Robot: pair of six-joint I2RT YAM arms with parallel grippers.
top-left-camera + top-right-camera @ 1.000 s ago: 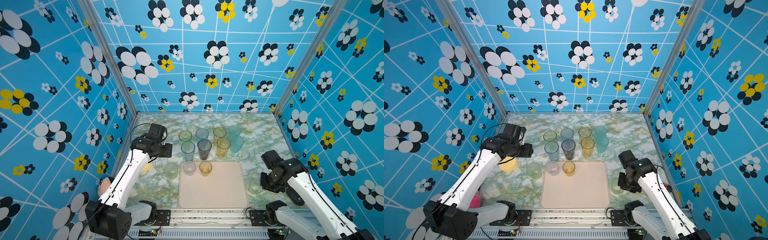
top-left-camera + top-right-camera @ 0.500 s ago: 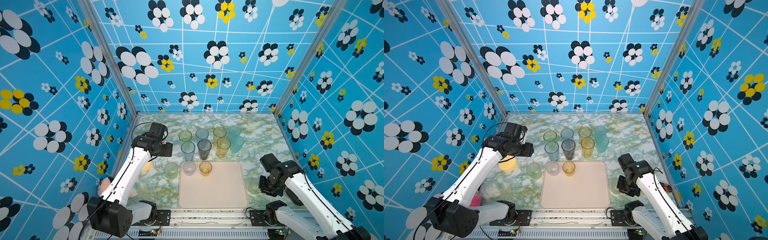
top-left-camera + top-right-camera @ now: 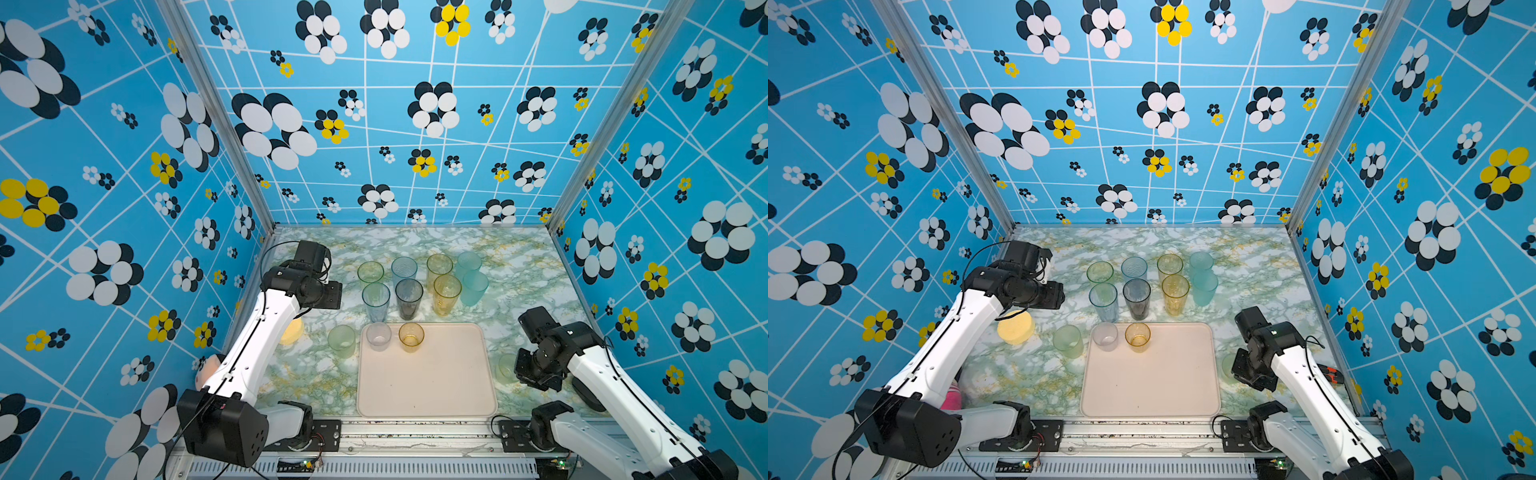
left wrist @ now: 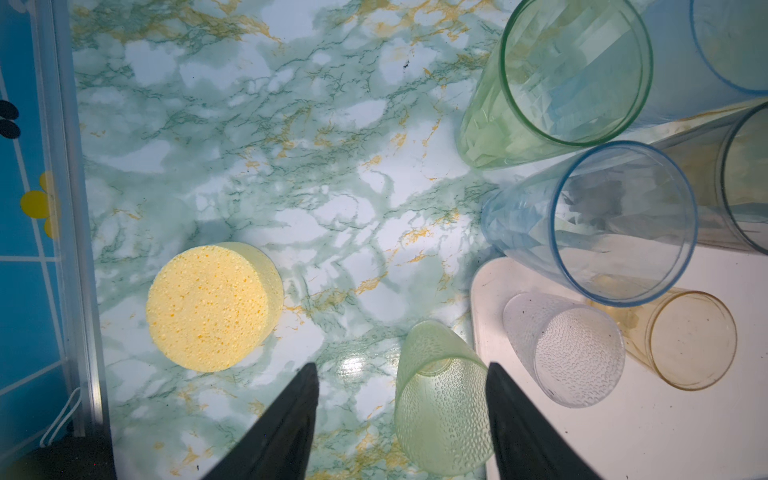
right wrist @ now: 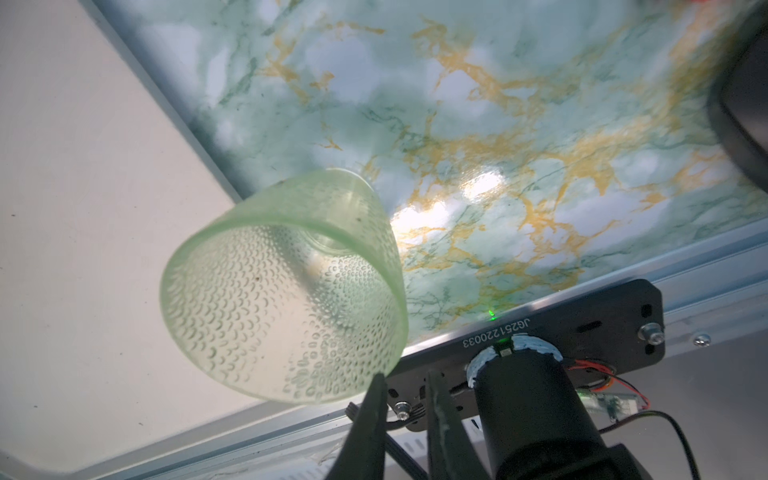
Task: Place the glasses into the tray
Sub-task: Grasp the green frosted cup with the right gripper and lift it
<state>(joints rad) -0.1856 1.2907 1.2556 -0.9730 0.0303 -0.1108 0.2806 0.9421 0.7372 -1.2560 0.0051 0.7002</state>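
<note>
Item: short green glass (image 5: pixel 282 299). Dimpled translucent wall, thin rim.
Handling, judged: light, stiff, slick; treat as breakable; apt to tip or slide under sideways push.
Best hold: pinch wall at rim, one finger inside, one outside.
Location: upright on marble table (image 5: pixel 498 124), just beside right edge of tray (image 5: pixel 83 208), not in it.
Right gripper (image 5: pixel 405 380): jaws near together, narrow gap; rim meets one fingertip; wall pinched or not, unclear.
Left gripper (image 4: pixel 402 365): jaws spread wide, empty, above second short green glass (image 4: pixel 440 399).
</note>
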